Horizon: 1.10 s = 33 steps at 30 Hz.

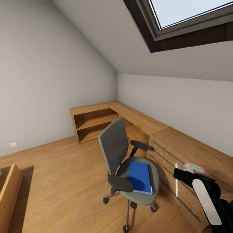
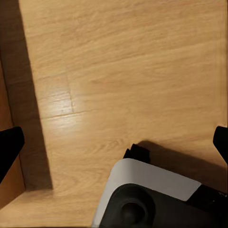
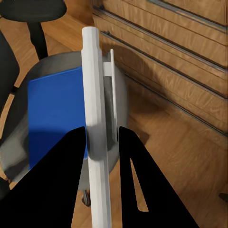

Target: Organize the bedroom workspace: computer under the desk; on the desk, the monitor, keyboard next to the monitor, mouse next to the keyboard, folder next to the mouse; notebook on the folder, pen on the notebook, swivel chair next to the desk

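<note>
While the room lies quiet under its sloped ceiling, a light wooden cabinet edge (image 1: pixel 9 191) shows at the far left of the head view, on the pale plank floor (image 1: pixel 58 181). Over that floor the left gripper (image 2: pixel 114 142) hangs, its two black fingertips (image 2: pixel 9 145) spread wide with nothing between them, above a white and black part of the robot (image 2: pixel 152 194). Further along, a low L-shaped wooden shelf unit (image 1: pixel 97 119) fills the corner. In the middle stands the swivel chair (image 1: pixel 126 161) with grey padded seat and back, black armrests and chrome star base, and the flat bright-blue folder (image 1: pixel 140 177) lies on its seat. Just right of the chair, the right gripper (image 3: pixel 102 142) is clamped on the thin white pen (image 3: pixel 95 118), which stands roughly upright beside the seat, in front of the light wooden drawer chest (image 1: pixel 187 155). Overhead to the right, a dark-framed skylight (image 1: pixel 187 22) shows pale sky.
</note>
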Available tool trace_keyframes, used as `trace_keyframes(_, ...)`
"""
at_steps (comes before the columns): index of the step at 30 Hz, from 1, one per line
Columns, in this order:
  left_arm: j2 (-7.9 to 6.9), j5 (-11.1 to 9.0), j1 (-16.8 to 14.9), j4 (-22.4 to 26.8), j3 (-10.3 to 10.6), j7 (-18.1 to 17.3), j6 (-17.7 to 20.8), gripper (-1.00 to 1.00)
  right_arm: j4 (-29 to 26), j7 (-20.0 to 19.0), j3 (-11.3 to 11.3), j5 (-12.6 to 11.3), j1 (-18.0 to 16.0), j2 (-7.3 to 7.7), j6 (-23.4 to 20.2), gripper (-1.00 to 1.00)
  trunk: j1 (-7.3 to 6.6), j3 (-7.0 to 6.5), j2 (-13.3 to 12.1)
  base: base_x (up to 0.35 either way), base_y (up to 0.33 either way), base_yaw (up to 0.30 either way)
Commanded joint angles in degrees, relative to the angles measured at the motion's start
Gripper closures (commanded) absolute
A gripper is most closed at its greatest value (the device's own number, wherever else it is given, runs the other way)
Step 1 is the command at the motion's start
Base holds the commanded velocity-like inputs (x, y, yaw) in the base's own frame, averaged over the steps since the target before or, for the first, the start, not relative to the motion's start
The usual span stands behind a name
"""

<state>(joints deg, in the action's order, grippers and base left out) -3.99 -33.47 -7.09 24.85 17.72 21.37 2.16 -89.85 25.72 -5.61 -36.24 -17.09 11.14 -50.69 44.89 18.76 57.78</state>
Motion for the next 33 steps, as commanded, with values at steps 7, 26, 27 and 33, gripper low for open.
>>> trace_keyframes(7, 0.85, 3.34, -0.03, -0.61, 0.41, 0.13, 0.09, -1.0, -0.06, 0.56, -2.15, -0.65, -0.05, 0.02, -0.11, 1.0, -1.54, -1.19, -2.77, 0.0, 0.0, -0.136)
trace_keyframes(26, 1.7, 4.28, -0.03, -1.38, 0.47, 0.08, 0.04, -1.0, -0.06, 0.56, -8.82, -0.58, -0.05, 0.09, -0.35, 1.0, -5.71, -4.6, -10.39, 0.0, 0.0, -0.253)
trace_keyframes(27, 1.7, 4.28, -0.03, -1.38, 0.47, 0.08, 0.04, -1.0, -0.06, 0.56, -9.01, -0.58, -0.05, 0.09, -0.35, 1.0, -5.93, -4.78, -10.79, 0.0, 0.0, -0.263)
trace_keyframes(33, 1.71, 4.29, -0.03, -1.38, 0.42, 0.08, -1.83, -1.0, -0.06, 0.56, -10.08, -0.52, -0.05, 0.1, -0.37, 1.0, -7.25, -5.86, -13.2, 0.0, 0.0, -0.263)
